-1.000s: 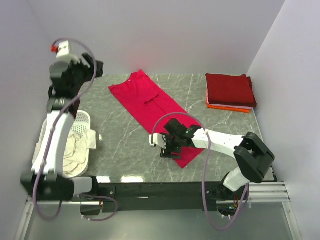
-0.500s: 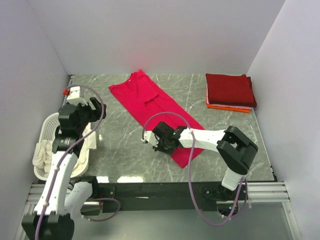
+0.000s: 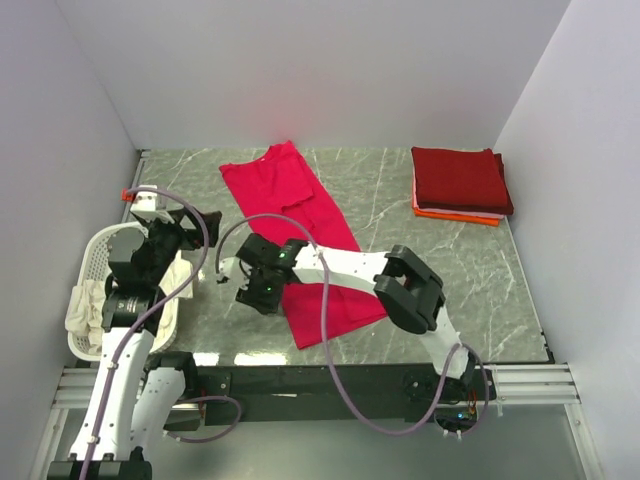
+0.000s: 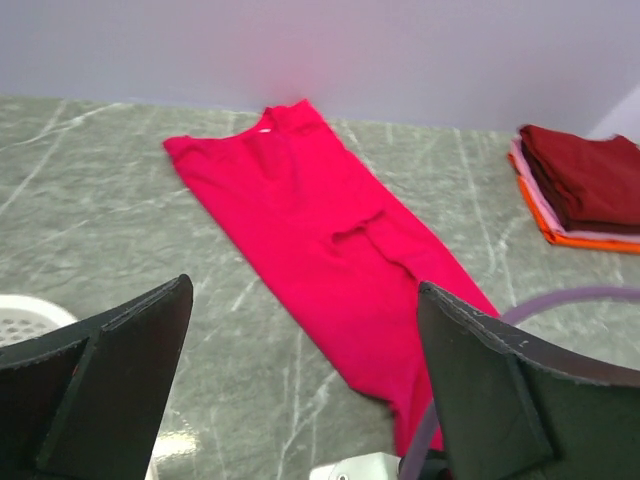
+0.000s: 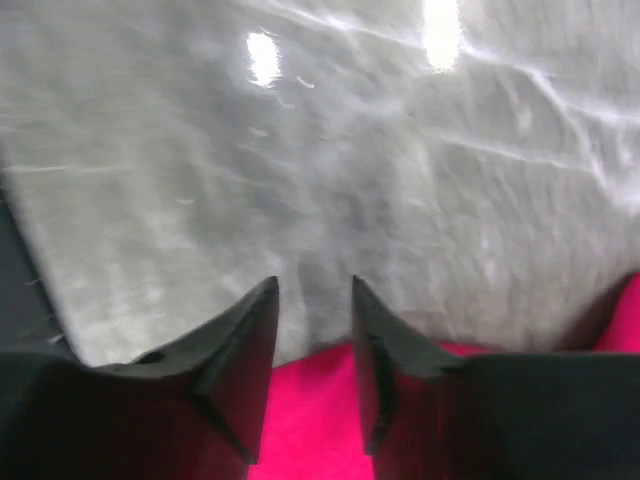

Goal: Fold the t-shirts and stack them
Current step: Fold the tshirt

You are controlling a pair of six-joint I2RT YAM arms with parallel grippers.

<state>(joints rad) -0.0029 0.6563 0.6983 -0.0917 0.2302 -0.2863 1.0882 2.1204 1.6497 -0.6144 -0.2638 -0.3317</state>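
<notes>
Top external view: both arms are working over the grey marble table (image 3: pixel 480 290).
Crimson t-shirt (image 3: pixel 300 215): lying flat as one long strip, running from 12 o'clock at the far edge down towards 6 o'clock near the front edge.
Right gripper (image 3: pixel 254 292): reaching across to the 7 o'clock side, sitting at the strip's left edge close to its near end.
Right fingers (image 5: pixel 245 350): standing nearly together with a narrow gap, opening over the crimson edge that is showing between them.
Left gripper (image 3: pixel 196 222): hovering at 9 o'clock above the basket's far rim, well apart from the strip.
Left fingers (image 4: pixel 120 370): spreading wide, gripping nothing.
Folded stack (image 3: pixel 495 190): sitting at 2 o'clock by the far right corner.
Stack layers: maroon t-shirt (image 3: pixel 455 175) lying on top, a pale layer showing under it, orange t-shirt (image 3: pixel 455 215) peeking out at the bottom.
Laundry basket (image 3: pixel 105 240): sitting at 8 o'clock beside the table's left edge.
Cream-white cloth (image 3: pixel 85 308): bunching inside the basket, draping over its near-left rim.
</notes>
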